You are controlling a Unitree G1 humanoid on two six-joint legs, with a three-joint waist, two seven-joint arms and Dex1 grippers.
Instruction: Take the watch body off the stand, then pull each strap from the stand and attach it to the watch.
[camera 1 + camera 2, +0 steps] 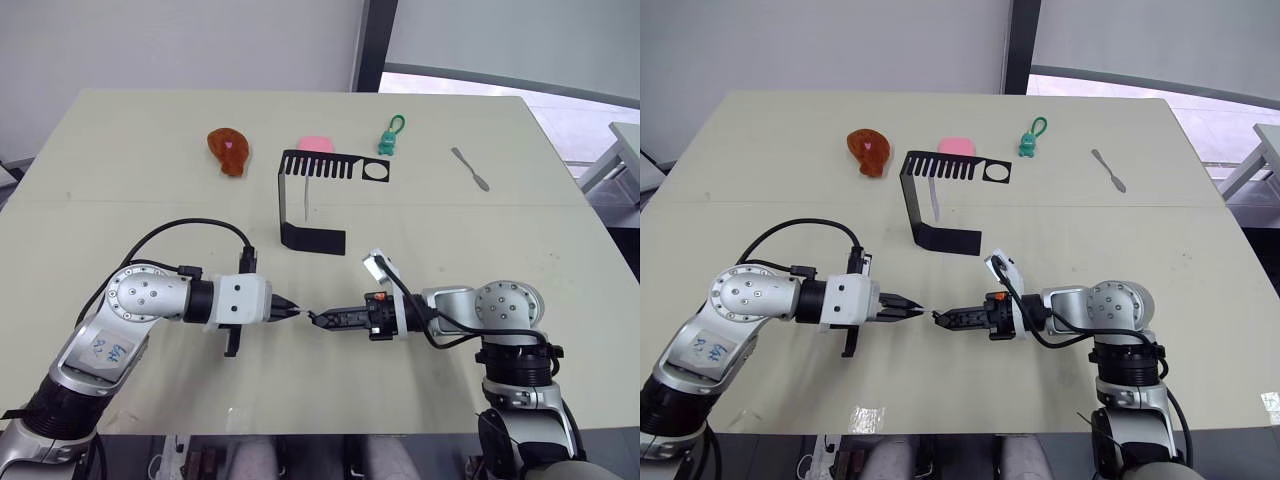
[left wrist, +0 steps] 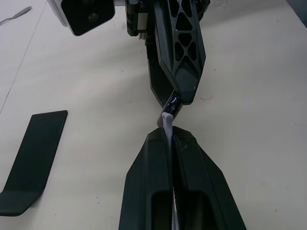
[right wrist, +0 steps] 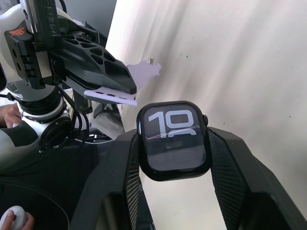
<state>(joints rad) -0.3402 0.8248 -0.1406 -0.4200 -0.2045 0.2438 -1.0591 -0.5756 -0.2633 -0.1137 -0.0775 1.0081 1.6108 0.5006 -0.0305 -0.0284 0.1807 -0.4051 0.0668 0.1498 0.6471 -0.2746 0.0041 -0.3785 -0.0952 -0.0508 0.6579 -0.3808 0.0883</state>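
Note:
My right gripper (image 1: 318,319) is shut on the watch body (image 3: 173,140), a small black case whose screen shows pale digits. My left gripper (image 1: 292,313) faces it tip to tip, low over the table's front middle, and is shut on a thin lavender strap (image 2: 168,122). The strap's free end is just short of the edge of the watch body (image 2: 173,103). The black stand (image 1: 300,190) rests behind both grippers at the table's centre. A second pale strap (image 1: 934,203) hangs from its comb top.
Along the back of the table lie an orange-brown lump (image 1: 228,150), a pink object (image 1: 316,145), a green keychain figure (image 1: 389,140) and a grey metal tool (image 1: 470,168). The stand's flat base (image 1: 313,238) lies just beyond the grippers.

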